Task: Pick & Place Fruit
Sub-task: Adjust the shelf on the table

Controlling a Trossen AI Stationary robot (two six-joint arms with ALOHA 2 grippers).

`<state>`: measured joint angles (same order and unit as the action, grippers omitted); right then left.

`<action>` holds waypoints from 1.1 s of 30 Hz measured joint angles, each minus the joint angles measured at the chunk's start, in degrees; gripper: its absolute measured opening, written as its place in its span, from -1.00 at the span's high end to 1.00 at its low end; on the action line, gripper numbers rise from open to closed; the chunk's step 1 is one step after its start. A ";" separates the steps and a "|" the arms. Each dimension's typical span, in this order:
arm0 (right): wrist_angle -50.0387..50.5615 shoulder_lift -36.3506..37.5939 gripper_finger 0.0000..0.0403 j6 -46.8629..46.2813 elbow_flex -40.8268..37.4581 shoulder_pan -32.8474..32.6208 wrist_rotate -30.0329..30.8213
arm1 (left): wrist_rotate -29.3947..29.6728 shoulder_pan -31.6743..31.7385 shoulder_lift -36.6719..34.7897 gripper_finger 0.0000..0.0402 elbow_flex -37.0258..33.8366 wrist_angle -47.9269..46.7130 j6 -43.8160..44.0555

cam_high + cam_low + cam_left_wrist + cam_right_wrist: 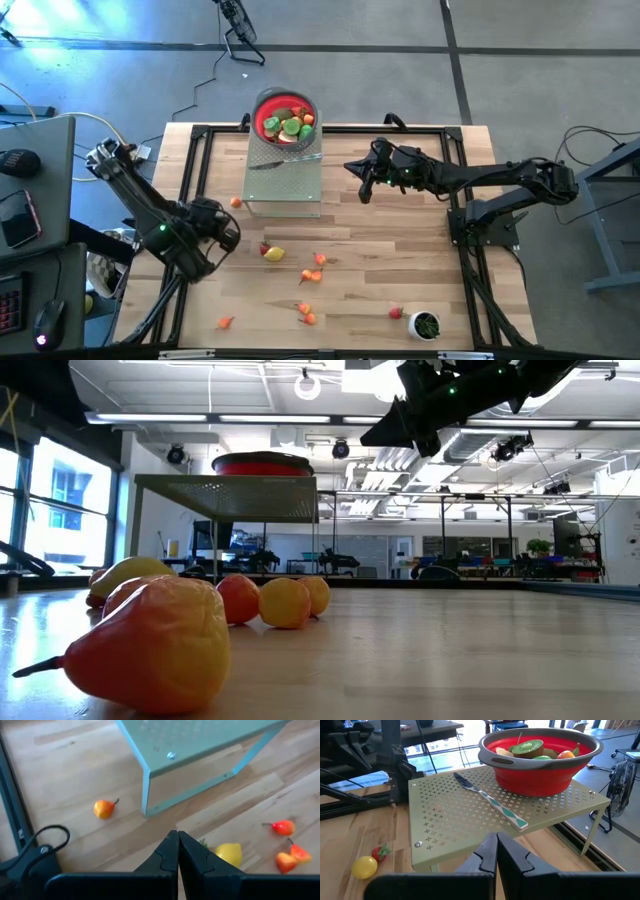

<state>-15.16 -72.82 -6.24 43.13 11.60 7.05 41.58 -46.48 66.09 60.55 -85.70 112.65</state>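
Wooden table has little fruit spread near its front. Some fruit sits in the red bowl on the rack. Left gripper and right gripper have fingers together, holding nothing. Next, I think one must open over a fruit.

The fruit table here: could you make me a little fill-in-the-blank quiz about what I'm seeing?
1. The red bowl stands on a perforated metal ____.
2. Beside the bowl on that surface lies a silver ____.
3. The left gripper and the right gripper both have their fingers ____.
4. The small white cup holds something ____ in colour.

Missing words: shelf; knife; shut; green
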 joint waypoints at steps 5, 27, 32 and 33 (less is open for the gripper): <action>0.00 0.00 0.99 0.02 0.00 0.01 0.00 | -3.86 0.00 -1.60 1.00 0.00 0.06 -1.23; 2.20 0.00 0.99 0.02 0.00 0.01 -0.18 | -3.60 16.70 -6.49 1.00 -0.02 3.79 -20.43; 3.83 0.00 0.99 -0.34 0.00 -0.06 -5.84 | -3.30 19.13 -8.65 1.00 -0.02 9.36 -29.35; 3.93 0.00 0.99 -0.97 0.00 -0.34 -7.13 | -3.12 19.24 -8.89 1.00 -0.02 10.08 -30.51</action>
<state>-11.22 -72.82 -7.21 43.13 11.26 -0.09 38.46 -27.24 57.21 60.53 -75.62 82.14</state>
